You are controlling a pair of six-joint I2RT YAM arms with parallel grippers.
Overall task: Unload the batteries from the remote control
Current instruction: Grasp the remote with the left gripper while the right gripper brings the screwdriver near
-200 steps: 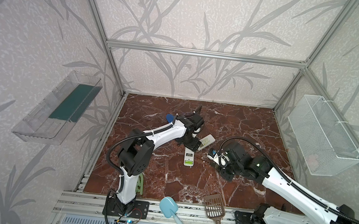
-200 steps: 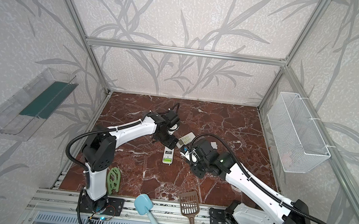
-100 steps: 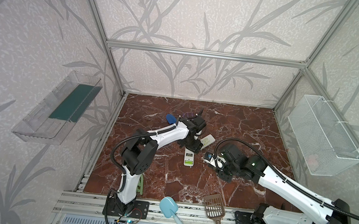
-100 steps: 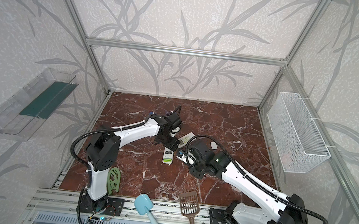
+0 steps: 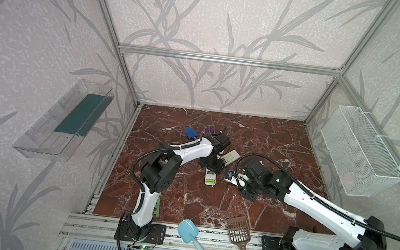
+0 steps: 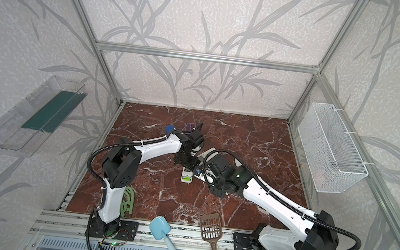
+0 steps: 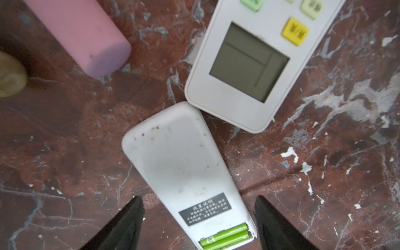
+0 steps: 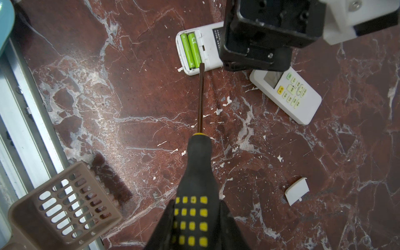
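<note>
**Top views:** white face-down remote control (image 5: 210,177) sits mid-table (image 5: 268,143). Two lime-green cylindrical batteries (image 5: 210,182) are in its open bay, at the end nearest the arm bases. Left arm (image 5: 190,152) comes down over the remote's far end. Right arm (image 5: 313,202) reaches in from the side. Finger detail is too small here.

**Left wrist:** left fingers (image 7: 127,223) are apart and straddle the remote body. There's a gap on each side, so nothing is gripped. The batteries lie side by side, long axes crosswise to the remote's length.

**Right wrist:** right fingers (image 8: 229,229) are clamped on the yellow-and-black-handled screwdriver (image 8: 194,184). Its shaft runs roughly in line with the batteries' long axes. The tip is at the bay edge, right by the end of one cell; can't tell if it touches. Loose white battery cover (image 8: 296,190) lies well apart.

**My read:** the right arm is the nearer one and meets the cell end-on, so the next move is levering that end up. The left looks placed to pin the remote; unpinned, I'd expect it to skid.
</note>
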